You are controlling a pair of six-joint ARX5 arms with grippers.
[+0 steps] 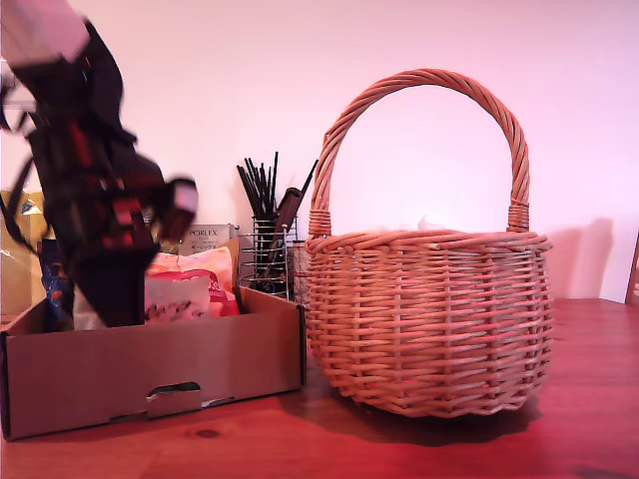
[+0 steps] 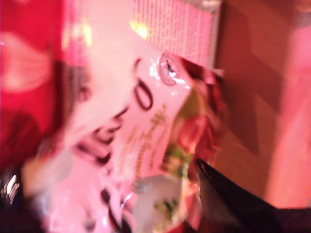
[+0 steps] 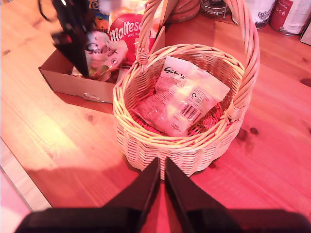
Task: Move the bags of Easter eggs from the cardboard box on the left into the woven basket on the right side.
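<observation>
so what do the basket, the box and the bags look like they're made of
The woven basket looks like light-tan wicker, with visible interlaced strands. The cardboard box looks like matte brown cardboard with a raw-cut tab. The Galaxy bag looks like glossy plastic film, crinkled and shiny, though foil can't be ruled out.

You are seeing the cardboard box (image 1: 150, 374) sitting on the desk (image 1: 399, 449) just beside the woven basket (image 1: 429, 319), on the exterior view's left of it. Galaxy bags (image 3: 187, 94) are lying inside the basket. A Maltesers bag (image 3: 127, 36) is standing in the box. A wire utensil holder (image 1: 268, 257) is standing behind the box.
</observation>
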